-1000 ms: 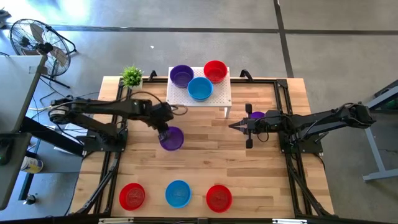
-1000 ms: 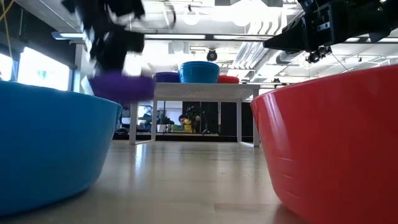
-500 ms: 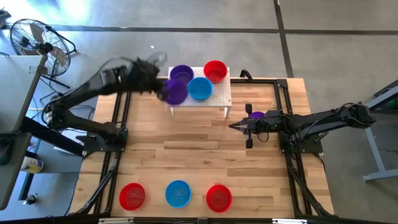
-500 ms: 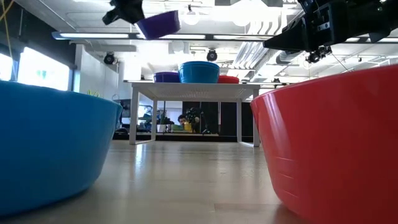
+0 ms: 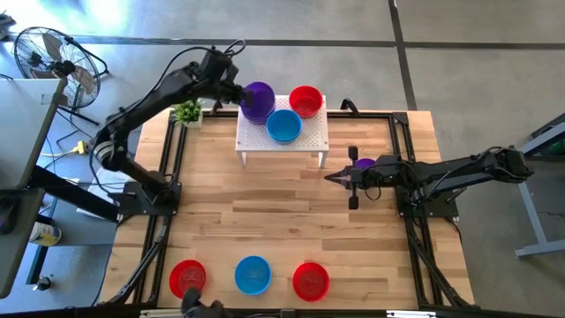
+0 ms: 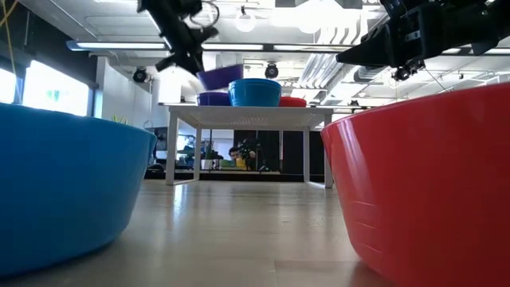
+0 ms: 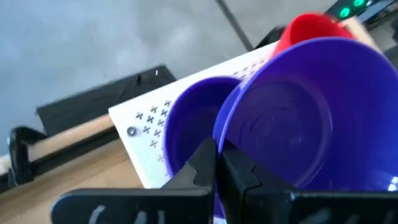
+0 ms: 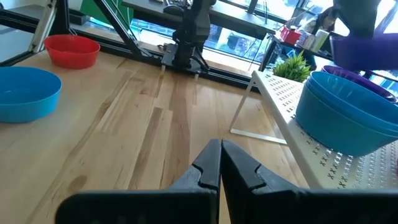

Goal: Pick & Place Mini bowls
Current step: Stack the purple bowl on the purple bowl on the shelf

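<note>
- Left pincer (image 7: 217, 163) clamps a purple bowl (image 5: 258, 94) above the white stand (image 5: 311, 134)
- Right pincer (image 5: 330, 179) hangs closed, empty, over the surface (image 5: 265, 221)

Mini bowls (image 5: 253, 276) glossy smooth plastic; table (image 5: 282, 221) pale planked wood; stand (image 5: 309, 140) white, perforated, probably metal.
</note>
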